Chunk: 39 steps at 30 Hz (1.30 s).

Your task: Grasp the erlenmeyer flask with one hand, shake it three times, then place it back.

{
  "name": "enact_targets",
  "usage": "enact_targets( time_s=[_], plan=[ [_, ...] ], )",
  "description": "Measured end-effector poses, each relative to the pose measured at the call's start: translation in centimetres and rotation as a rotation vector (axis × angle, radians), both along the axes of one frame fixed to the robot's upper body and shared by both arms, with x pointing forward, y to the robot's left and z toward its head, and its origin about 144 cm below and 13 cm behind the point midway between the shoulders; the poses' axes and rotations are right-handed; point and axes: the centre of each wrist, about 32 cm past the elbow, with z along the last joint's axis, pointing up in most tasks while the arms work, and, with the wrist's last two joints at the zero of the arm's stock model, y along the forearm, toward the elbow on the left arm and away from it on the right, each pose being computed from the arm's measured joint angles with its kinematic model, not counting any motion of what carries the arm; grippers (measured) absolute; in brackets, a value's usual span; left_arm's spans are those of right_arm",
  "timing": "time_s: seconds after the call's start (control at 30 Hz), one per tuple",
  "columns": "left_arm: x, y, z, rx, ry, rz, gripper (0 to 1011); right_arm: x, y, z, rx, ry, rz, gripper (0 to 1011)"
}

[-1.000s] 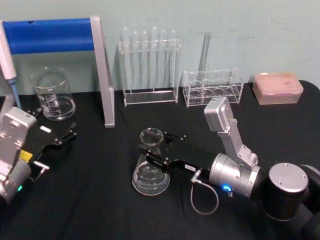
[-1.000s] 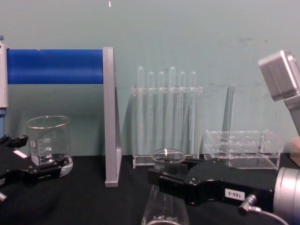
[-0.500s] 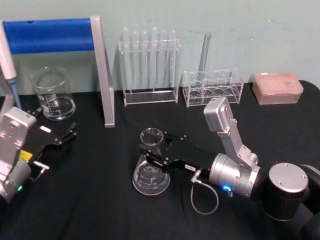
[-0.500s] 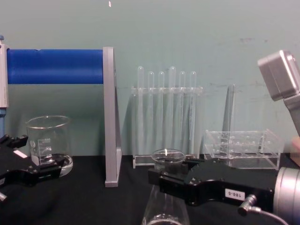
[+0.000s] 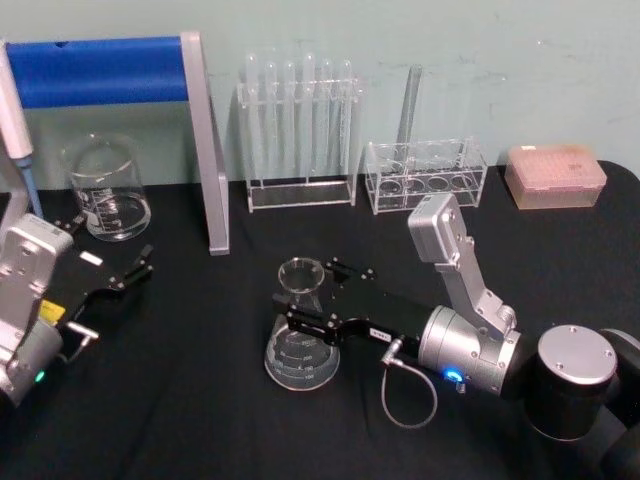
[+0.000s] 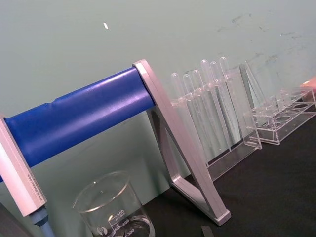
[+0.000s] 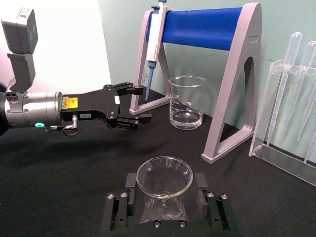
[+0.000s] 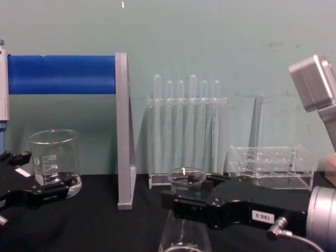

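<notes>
The erlenmeyer flask [image 5: 300,352] stands upright on the black table, left of centre, with a little clear liquid in its wide base. My right gripper [image 5: 308,293], the bulky black hand, reaches in from the right at neck height. It is open, one jaw on each side of the neck with a small gap. In the right wrist view the flask's rim [image 7: 164,174] sits between the gripper's [image 7: 165,190] two pads. From the chest the flask [image 8: 184,178] rises behind the right gripper's near jaw. My left gripper [image 5: 112,262] rests open at the left, holding nothing.
A glass beaker [image 5: 105,190] stands back left under a blue-barred pipette stand [image 5: 205,150] with a pipette [image 5: 15,120] hanging on it. Behind the flask are a test tube rack [image 5: 300,130], a low clear rack [image 5: 425,175] and a pink tip box [image 5: 555,175].
The right gripper's near jaw has spread away from the flask's neck, and the flask has stopped moving and stands still. The left arm has not moved.
</notes>
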Motion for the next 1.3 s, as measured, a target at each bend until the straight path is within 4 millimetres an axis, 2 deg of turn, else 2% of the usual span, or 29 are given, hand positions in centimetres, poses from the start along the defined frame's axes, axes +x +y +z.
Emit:
enact_targets(
  time_s=[0.17, 0.2, 0.37, 1.0, 1.3],
  plan=[
    [0.0, 0.0, 0.0, 0.0, 0.0, 0.0, 1001, 0.0, 0.0, -0.01, 0.0, 0.0, 0.0, 836],
    [0.0, 0.0, 0.0, 0.0, 0.0, 0.0, 1001, 0.0, 0.0, -0.01, 0.0, 0.0, 0.001, 889],
    [0.0, 0.0, 0.0, 0.0, 0.0, 0.0, 1001, -0.01, 0.0, -0.01, 0.0, 0.0, 0.001, 998],
    [0.0, 0.0, 0.0, 0.0, 0.0, 0.0, 1000, -0.01, -0.01, -0.02, 0.0, 0.001, 0.0, 1000],
    [0.0, 0.0, 0.0, 0.0, 0.0, 0.0, 1001, -0.23, -0.69, -0.05, 0.001, 0.018, 0.005, 1000]
  ],
)
